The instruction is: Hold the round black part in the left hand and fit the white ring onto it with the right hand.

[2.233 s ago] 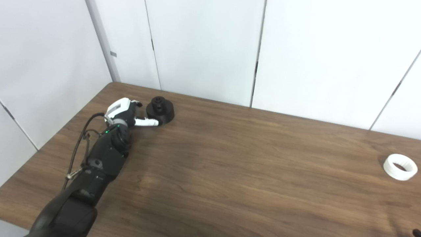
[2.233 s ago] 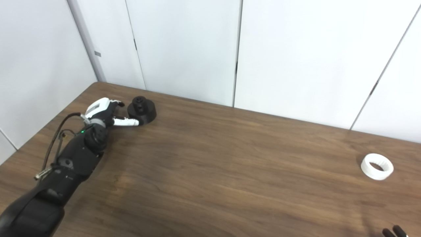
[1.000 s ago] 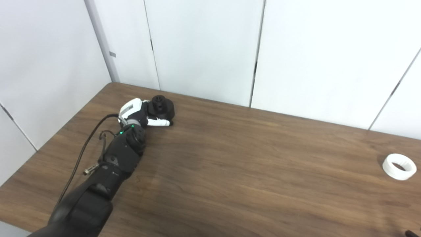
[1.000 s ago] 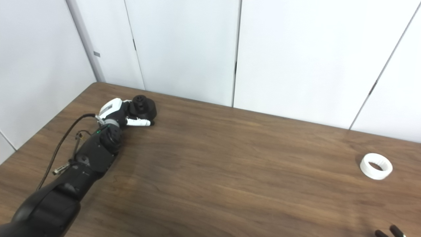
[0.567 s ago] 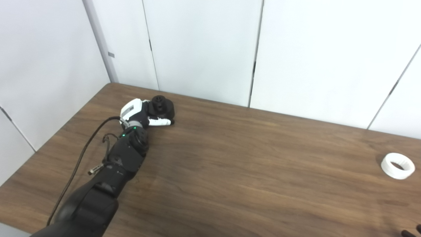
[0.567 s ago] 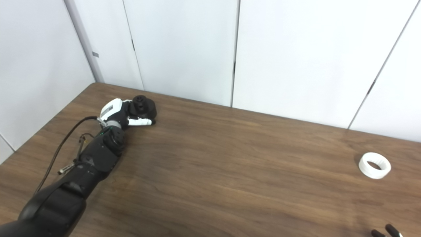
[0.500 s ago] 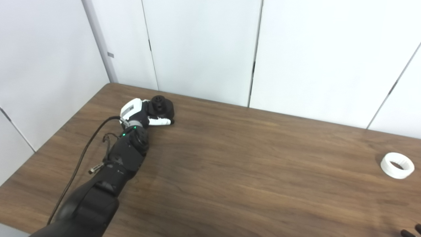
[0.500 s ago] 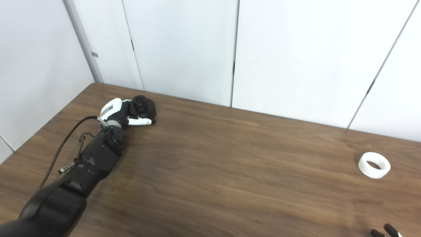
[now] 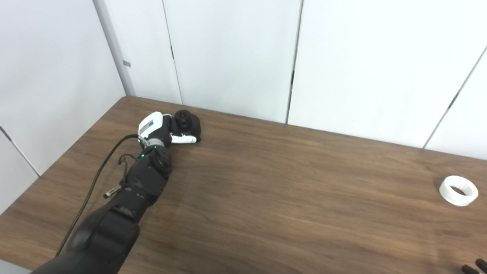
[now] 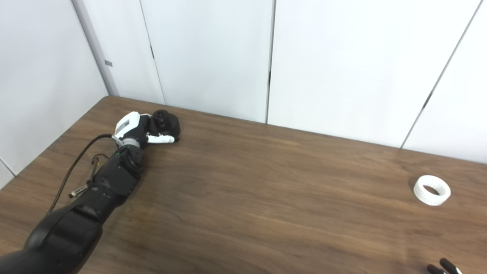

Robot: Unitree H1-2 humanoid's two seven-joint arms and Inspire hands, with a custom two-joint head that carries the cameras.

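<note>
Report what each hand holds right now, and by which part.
The left hand is still open around the black part's round side, not yet gripping it, thumb across the near face. Only fingertips of the right hand show; they hold nothing visible. The ring lies alone.

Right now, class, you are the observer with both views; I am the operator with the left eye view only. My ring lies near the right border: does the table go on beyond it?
Observer: Yes. The right eye view shows the ring farther in, with bare table running on to its right.
Operator: I see only two dark tips in my bottom right corner. Is there more of the right hand?
Observer: A little. There the right hand shows farther in from the border, with a white bit beside its dark fingers. I cannot tell whether it is open or shut.
</note>
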